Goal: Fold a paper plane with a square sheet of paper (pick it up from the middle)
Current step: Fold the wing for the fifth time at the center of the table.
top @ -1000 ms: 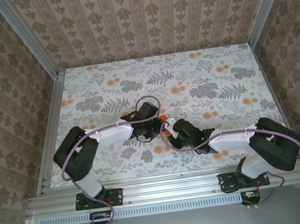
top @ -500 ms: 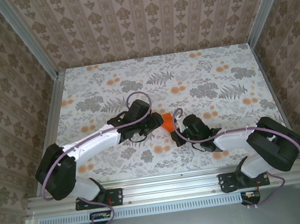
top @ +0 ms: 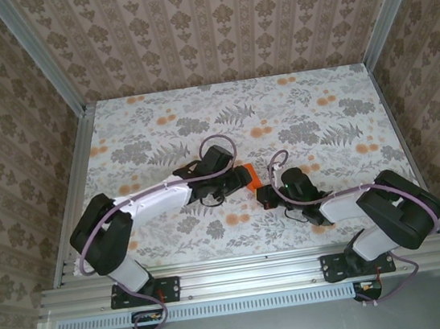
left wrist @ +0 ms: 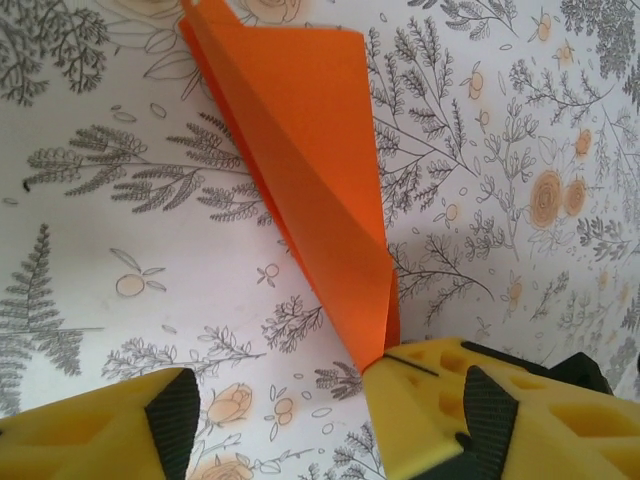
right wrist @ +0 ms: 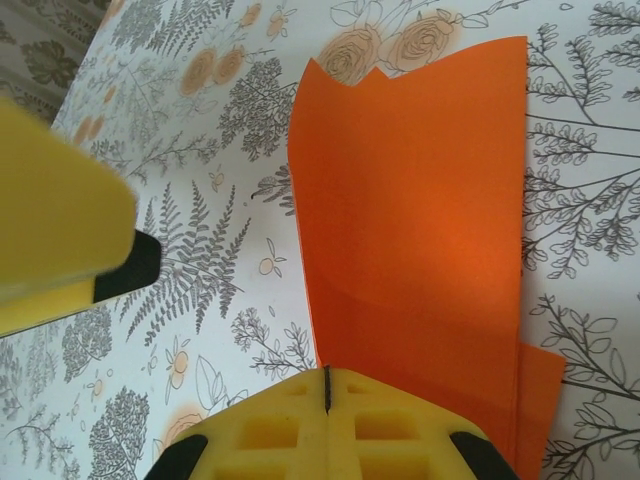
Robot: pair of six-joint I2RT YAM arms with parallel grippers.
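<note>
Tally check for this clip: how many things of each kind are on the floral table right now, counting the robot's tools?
Folded orange paper: 1
Robot tools: 2, left tool and right tool
Total: 3

The left arm (top: 155, 196) and right arm (top: 340, 204) wear white shells over black joints, each trailed by a lilac cable (top: 216, 138). Yellow jaws have square pockets and black pads.

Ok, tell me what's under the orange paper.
Floral table cover shows all around the orange paper; the patch directly beneath is covered, and the paper's near end is hidden in the shut right hand.
</note>
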